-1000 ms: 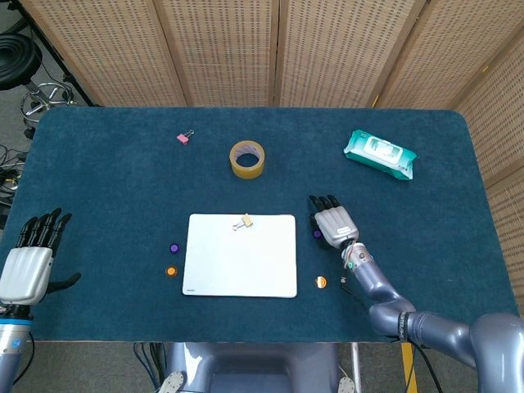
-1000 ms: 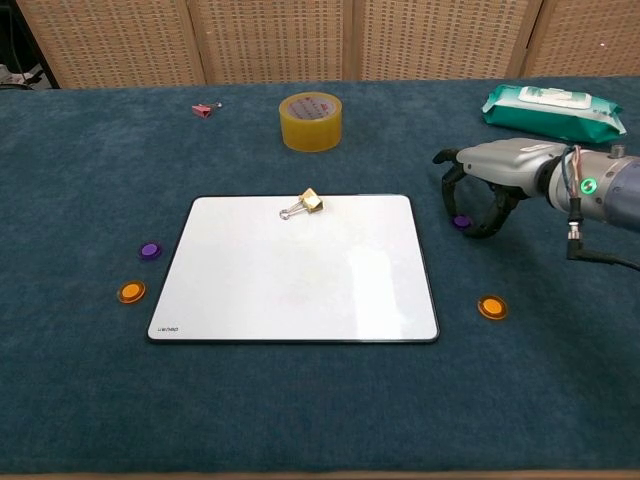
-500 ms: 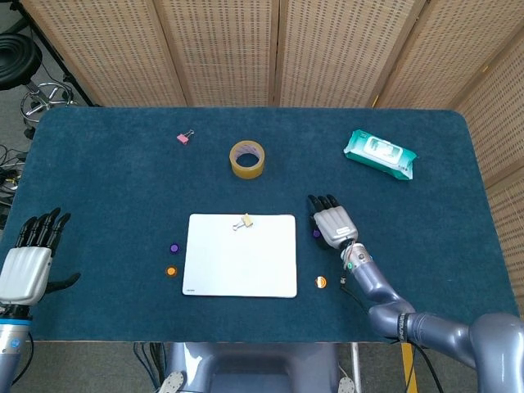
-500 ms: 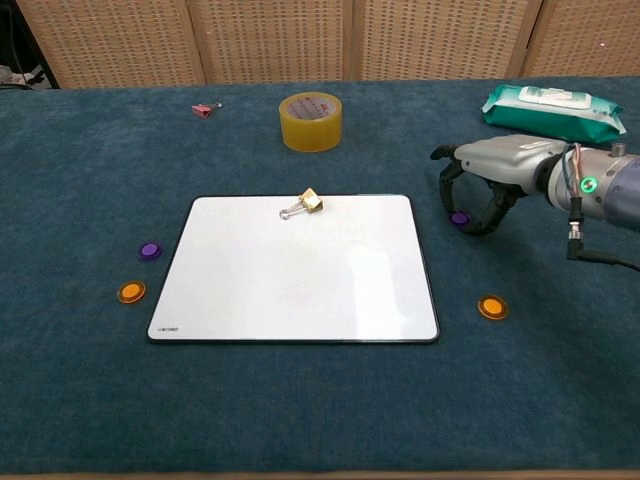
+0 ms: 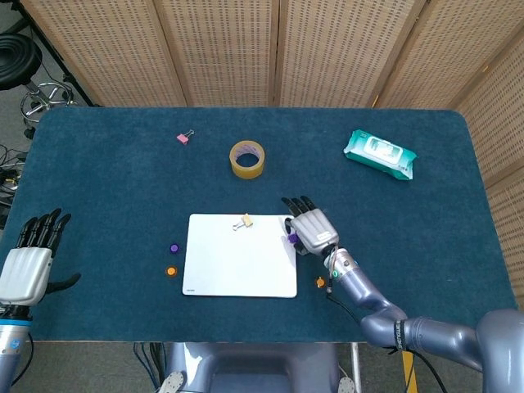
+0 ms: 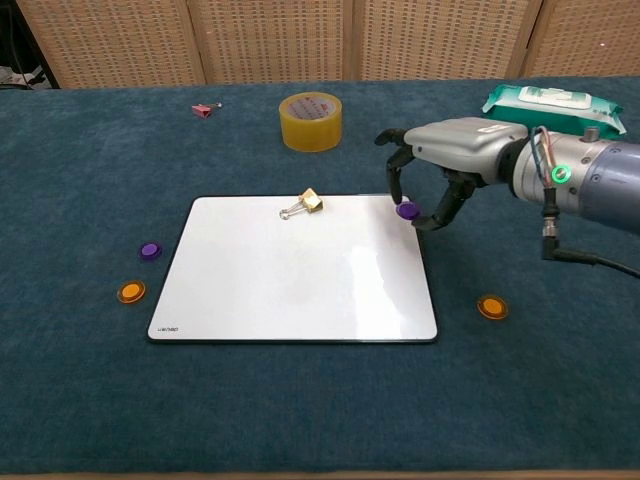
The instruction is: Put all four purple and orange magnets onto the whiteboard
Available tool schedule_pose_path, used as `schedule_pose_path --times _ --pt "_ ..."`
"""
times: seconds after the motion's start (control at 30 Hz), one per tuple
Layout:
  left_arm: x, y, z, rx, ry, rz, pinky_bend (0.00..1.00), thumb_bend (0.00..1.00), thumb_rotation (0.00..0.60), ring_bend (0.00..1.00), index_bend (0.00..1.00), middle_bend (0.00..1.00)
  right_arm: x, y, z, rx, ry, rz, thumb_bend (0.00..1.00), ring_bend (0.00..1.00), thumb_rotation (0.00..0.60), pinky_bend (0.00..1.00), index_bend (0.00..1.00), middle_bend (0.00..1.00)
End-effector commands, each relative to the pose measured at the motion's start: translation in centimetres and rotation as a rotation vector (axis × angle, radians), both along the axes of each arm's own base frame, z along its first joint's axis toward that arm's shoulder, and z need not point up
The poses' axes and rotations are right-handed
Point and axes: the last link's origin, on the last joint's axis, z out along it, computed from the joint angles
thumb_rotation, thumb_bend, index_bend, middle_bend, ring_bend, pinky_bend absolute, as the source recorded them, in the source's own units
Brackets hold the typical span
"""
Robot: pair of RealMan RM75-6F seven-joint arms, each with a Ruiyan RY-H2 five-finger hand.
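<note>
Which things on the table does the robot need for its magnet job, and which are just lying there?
For the job:
whiteboard
purple magnet held by the right robot hand, magnet at
purple magnet on the left
left orange magnet
right orange magnet

Just lying about:
tape roll
wipes pack
pink clip
gold clip

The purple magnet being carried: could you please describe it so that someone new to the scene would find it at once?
Start at the whiteboard in the middle of the table and go to its far right corner. There the right hand pinches a small purple magnet just above the board's edge. The other purple magnet lies untouched on the cloth left of the board.
</note>
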Motion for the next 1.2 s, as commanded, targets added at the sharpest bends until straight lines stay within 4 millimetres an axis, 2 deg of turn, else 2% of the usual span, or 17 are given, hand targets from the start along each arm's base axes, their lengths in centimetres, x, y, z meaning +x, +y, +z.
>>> schedule_pose_path --times 0.03,0.2,0.33,0.8,1.07,1.2 --pt "0.0 0.0 0.0 0.000 -0.002 0.000 0.00 0.00 0.600 0.00 0.00 0.00 2.0 0.9 -1.1 0.034 -0.027 0.035 0.42 0.00 0.600 0.00 0.54 0.00" --pt "0.0 -0.1 0.2 0.002 -0.009 0.002 0.00 0.00 0.600 0.00 0.00 0.00 4.6 1.6 -3.8 0.076 -0.023 0.071 0.43 0.00 0.600 0.00 0.54 0.00" --pt "-0.1 -0.2 0.3 0.000 -0.011 0.002 0.00 0.00 0.600 0.00 0.00 0.00 5.1 1.1 -5.2 0.068 -0.012 0.041 0.44 0.00 0.600 0.00 0.54 0.00" --pt "-0.1 -0.2 0.3 -0.002 -0.013 0.004 0.00 0.00 0.600 0.00 0.00 0.00 5.8 -0.1 -6.2 0.045 -0.004 -0.001 0.43 0.00 0.600 0.00 0.54 0.00" --pt "-0.1 -0.1 0.5 0.002 -0.018 0.005 0.00 0.00 0.600 0.00 0.00 0.00 5.4 -0.7 -6.1 0.036 0.012 -0.018 0.43 0.00 0.600 0.00 0.54 0.00" --pt "-0.1 -0.2 0.5 0.002 -0.019 0.004 0.00 0.00 0.600 0.00 0.00 0.00 5.4 -0.7 -5.9 0.038 0.012 -0.016 0.43 0.00 0.600 0.00 0.43 0.00"
